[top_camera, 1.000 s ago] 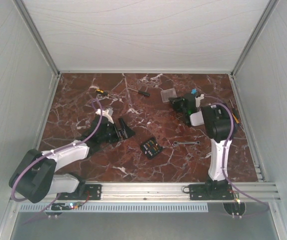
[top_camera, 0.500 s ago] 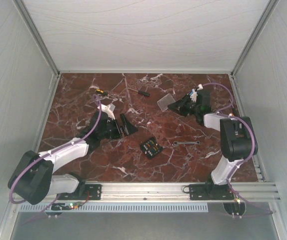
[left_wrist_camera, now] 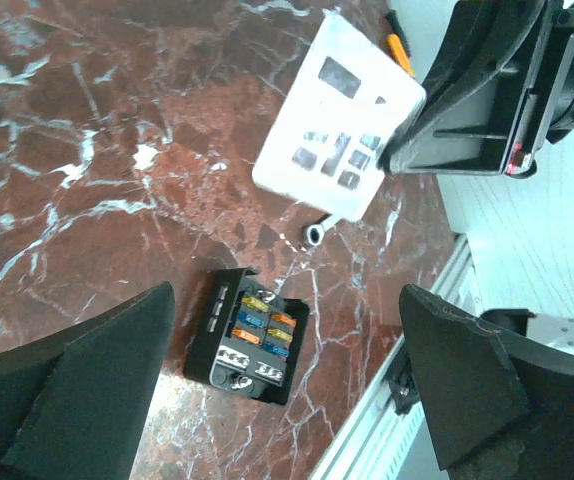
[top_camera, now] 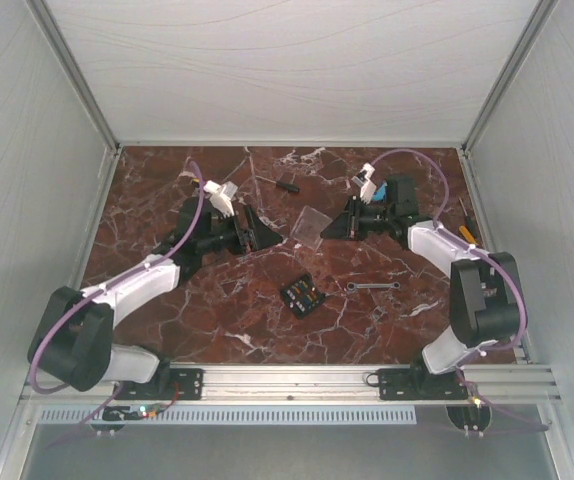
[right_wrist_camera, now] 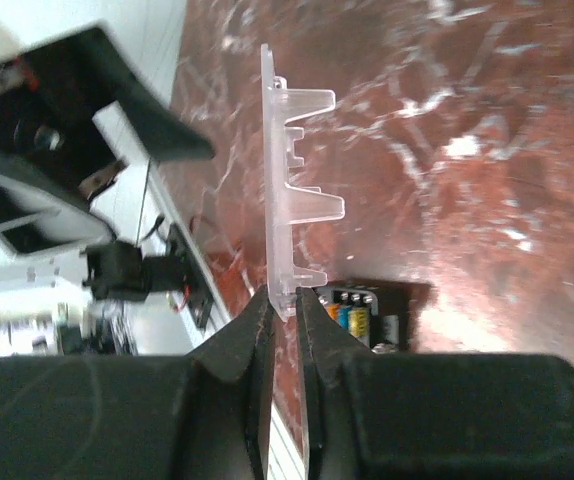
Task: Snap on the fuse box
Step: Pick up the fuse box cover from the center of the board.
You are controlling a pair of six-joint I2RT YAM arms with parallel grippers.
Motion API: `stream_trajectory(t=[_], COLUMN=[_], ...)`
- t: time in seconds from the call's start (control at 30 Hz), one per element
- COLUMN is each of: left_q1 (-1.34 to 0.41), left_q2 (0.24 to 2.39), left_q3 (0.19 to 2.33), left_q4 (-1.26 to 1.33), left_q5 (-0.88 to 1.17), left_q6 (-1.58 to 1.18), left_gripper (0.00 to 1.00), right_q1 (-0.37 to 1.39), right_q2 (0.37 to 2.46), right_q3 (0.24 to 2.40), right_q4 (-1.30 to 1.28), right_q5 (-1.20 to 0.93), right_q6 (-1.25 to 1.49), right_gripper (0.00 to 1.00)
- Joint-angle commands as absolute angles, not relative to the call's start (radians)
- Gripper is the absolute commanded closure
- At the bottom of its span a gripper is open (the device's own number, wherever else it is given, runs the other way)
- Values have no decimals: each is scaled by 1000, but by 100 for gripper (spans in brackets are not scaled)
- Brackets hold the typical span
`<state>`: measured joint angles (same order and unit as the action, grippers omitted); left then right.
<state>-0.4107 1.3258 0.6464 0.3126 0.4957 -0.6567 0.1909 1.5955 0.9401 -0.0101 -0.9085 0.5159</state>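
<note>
Right gripper (right_wrist_camera: 285, 300) pinches clear cover (right_wrist_camera: 279, 200) by its edge. Left gripper (top_camera: 259, 230) fingers wide, empty. Fuse box (top_camera: 302, 294) lies on table (top_camera: 367, 320), apart from both.

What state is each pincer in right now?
Left pincer: open, holding nothing.
Right pincer: closed on the clear plastic cover.

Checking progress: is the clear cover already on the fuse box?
No, the right gripper holds the clear cover apart from the fuse box.

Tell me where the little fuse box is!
In the top view the fuse box lies near the middle of the table, just left of the small wrench.
</note>
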Motion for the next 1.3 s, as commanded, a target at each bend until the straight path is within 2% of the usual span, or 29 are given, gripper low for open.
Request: stream_trajectory(t=[0.0, 0.37, 0.57, 0.83, 1.27], left_q1=[-398, -374, -367, -367, -367], left_q2=[1367, 1322, 1319, 1339, 1323], left_q3=[718, 735, 749, 740, 697], left_q4=[395, 377, 368, 444, 483], left_q5=[658, 696, 730, 846, 909], left_q6=[-626, -548, -527, -571, -634], left_gripper=[8, 21, 23, 49, 84], right_q1=[236, 331, 368, 391, 389], right_q2=[1528, 1506, 1517, 1534, 1552], right_q3=[989, 1058, 1081, 1091, 1094], right_q4=[-96, -226, -284, -317, -310], right_q5=[-1053, -1160, -1171, -1174, -1159], right_q6=[393, 258, 192, 152, 154], right_gripper=[100, 100, 100, 100, 100])
